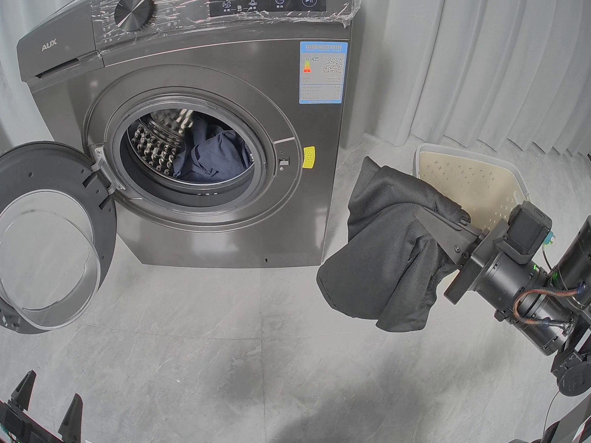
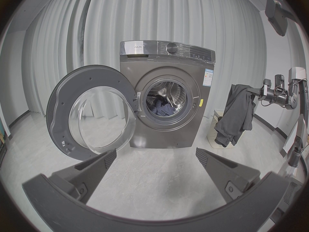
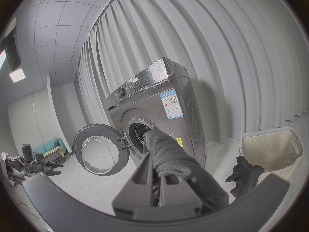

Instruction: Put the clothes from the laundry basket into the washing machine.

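My right gripper [image 1: 431, 219] is shut on a dark grey garment [image 1: 385, 259], which hangs in the air above the floor between the washing machine [image 1: 203, 155] and the cream laundry basket [image 1: 474, 183]. The same garment [image 3: 173, 160] drapes over the shut fingers [image 3: 145, 181] in the right wrist view, and the garment [image 2: 236, 113] dangles beside the basket [image 2: 216, 126] in the left wrist view. The machine's round door [image 1: 46, 235] stands swung open to the left. Blue clothes [image 1: 212, 155] lie inside the drum. My left gripper [image 2: 154, 160] is open and empty, held well above the floor, facing the machine.
Pale curtains [image 1: 492, 50] hang behind the machine and basket. The grey tiled floor [image 1: 215, 352] in front of the machine is open. A black garment hangs over the basket's rim. A teal sofa [image 3: 51, 145] stands far off in the room.
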`<state>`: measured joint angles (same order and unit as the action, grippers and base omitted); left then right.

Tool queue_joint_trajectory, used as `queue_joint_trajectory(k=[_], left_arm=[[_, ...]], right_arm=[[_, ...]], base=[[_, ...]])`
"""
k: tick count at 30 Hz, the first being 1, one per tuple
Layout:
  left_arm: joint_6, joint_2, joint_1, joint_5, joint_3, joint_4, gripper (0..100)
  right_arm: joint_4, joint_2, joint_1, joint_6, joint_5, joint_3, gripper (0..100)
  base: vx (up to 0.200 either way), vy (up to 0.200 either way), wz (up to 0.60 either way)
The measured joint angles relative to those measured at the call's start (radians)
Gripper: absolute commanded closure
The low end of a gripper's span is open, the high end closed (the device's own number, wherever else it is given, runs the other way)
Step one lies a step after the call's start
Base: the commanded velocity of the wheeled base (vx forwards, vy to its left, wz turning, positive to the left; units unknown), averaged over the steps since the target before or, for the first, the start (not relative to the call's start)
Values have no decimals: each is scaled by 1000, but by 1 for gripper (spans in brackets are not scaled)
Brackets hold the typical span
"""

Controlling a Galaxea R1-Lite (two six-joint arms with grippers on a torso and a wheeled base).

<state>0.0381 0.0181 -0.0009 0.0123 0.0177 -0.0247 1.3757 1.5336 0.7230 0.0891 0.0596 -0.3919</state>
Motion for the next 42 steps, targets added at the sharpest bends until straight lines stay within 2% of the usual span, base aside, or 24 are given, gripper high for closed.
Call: queue_joint_trajectory(k=[12,36,42], left_arm=[[0,0,-1,0,0,0,0],[1,0,-1,0,0,0,0],[0,0,-1,0,0,0,0]], right_arm=[[0,3,-17,0,1,-3,100],[0,6,-17,0,2,-1,100],[0,8,-17,0,2,-1,100]], base=[[0,200,0],[-25,0,0],[0,200,0]])
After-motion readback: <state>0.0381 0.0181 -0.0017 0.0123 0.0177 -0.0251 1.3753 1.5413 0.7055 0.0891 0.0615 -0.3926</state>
